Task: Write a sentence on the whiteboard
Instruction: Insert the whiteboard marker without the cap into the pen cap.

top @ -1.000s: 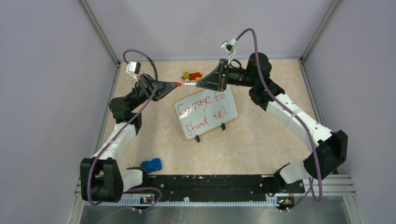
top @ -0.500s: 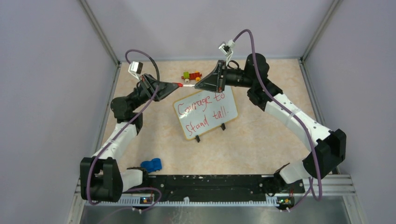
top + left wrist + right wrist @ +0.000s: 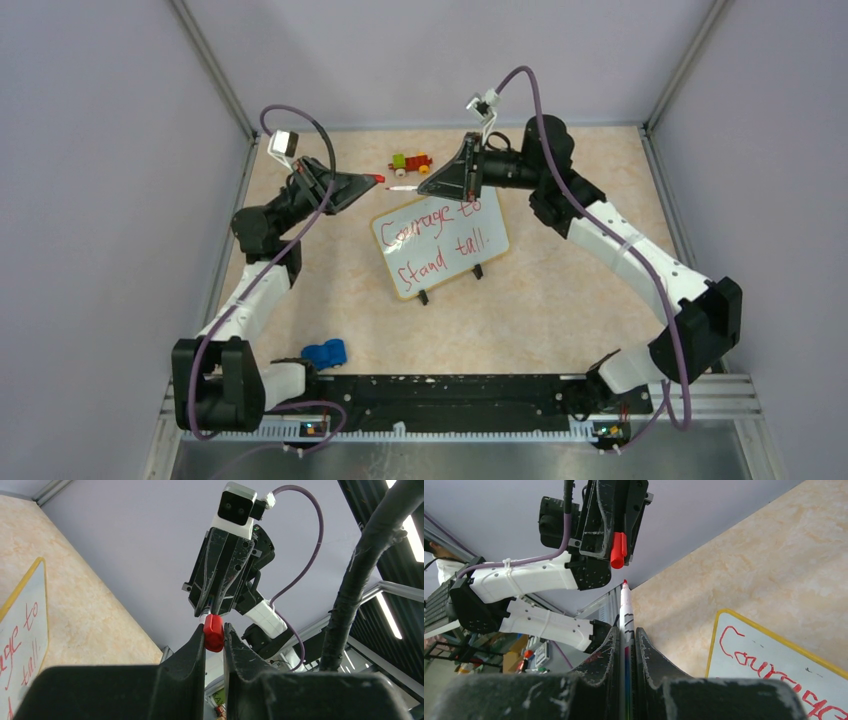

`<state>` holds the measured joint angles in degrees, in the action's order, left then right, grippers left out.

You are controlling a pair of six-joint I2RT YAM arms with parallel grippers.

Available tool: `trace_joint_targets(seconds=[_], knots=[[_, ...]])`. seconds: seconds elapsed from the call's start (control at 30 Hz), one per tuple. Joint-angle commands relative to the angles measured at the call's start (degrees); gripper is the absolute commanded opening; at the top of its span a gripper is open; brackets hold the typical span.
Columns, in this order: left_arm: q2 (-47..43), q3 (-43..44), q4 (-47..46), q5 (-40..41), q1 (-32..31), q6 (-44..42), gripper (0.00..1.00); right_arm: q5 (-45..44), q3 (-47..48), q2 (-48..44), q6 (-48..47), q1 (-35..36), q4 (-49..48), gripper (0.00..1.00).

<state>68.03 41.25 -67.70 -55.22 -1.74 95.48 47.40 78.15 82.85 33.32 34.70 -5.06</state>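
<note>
Sentence (image 3: pixel 440 236) done; left fingers (image 3: pixel 193 651) pinch cap (image 3: pixel 214 632), right fingers (image 3: pixel 607 652) clamp marker (image 3: pixel 626 611); recapping seems next, needing tip-to-cap alignment.

**Red on glossy white**

The whiteboard (image 3: pixel 441 243) is seen as glossy white, rimmed in pale tan, and the sentence (image 3: pixel 432 226) is written in red. A red cap (image 3: pixel 214 632) and a white, red-tipped marker (image 3: pixel 626 614) are shown. The table (image 3: pixel 580 265) is mottled beige, and a toy car (image 3: pixel 324 353) is coloured blue.
</note>
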Motion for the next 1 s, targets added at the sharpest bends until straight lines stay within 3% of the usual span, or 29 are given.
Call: trace_joint_targets(seconds=[0.0,0.97], knots=[[-1.1,1.7,0.1,-1.1,0.4,-1.9,0.00,-0.4,2.8,-3.2,-1.2,-0.5,0.0,0.00],[-1.5,1.2,-1.0,-2.3,-1.6,-1.0,0.00,-0.9,3.4,-1.8,-0.4,-0.8,-1.2,0.00]])
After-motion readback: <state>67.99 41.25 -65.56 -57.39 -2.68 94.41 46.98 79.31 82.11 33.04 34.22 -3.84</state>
